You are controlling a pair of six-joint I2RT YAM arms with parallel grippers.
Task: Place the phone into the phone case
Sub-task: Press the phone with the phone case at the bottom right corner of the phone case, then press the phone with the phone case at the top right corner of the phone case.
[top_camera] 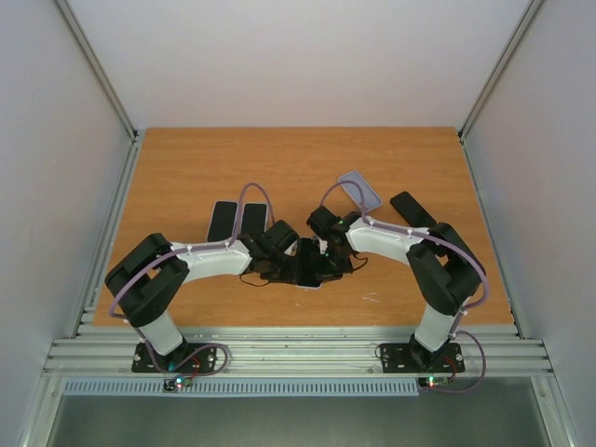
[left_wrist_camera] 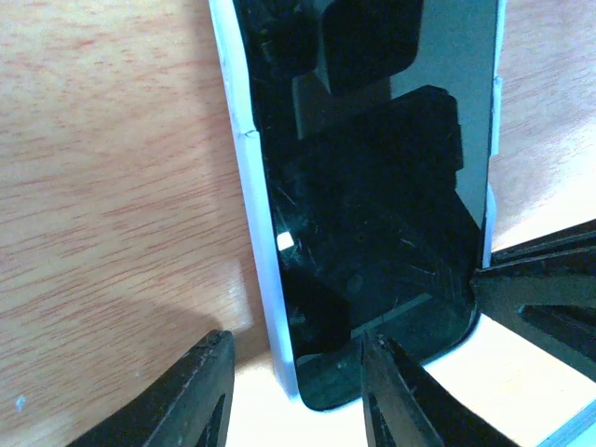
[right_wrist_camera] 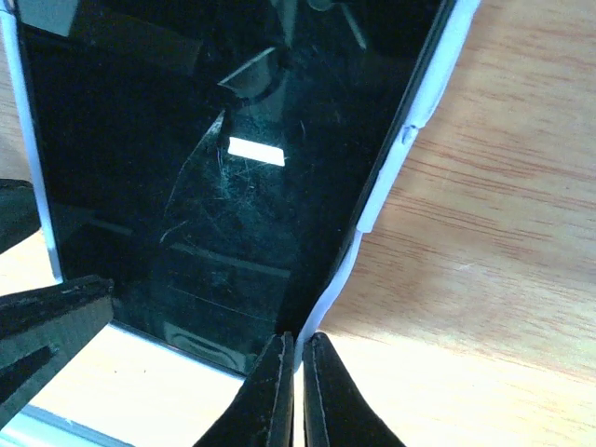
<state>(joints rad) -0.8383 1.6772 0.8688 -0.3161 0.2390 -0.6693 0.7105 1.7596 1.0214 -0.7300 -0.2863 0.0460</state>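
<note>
Right gripper point(right_wrist_camera: 298, 340): pinched shut on phone case point(right_wrist_camera: 410, 121) lip
Left gripper point(left_wrist_camera: 298, 345): part-open, straddling phone point(left_wrist_camera: 372, 233) edge
Handling: likely stiff, slick glass and a bendy lip; press at the edges

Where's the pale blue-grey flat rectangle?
Overhead view: the pale blue-grey flat rectangle lies right of centre on the wooden table, behind the right arm, beside a black slab.

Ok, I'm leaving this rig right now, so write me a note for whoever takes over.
Grippers: left gripper open, its fingers straddling the phone case rim at the end of the phone; right gripper shut, tips at the rim at a corner, pinching or pressing I cannot tell.
Things: phone lies screen up in the case, on the table.
Done: phone mostly in.
Left: rim beside the right fingers looks unseated; probably press it home.
</note>
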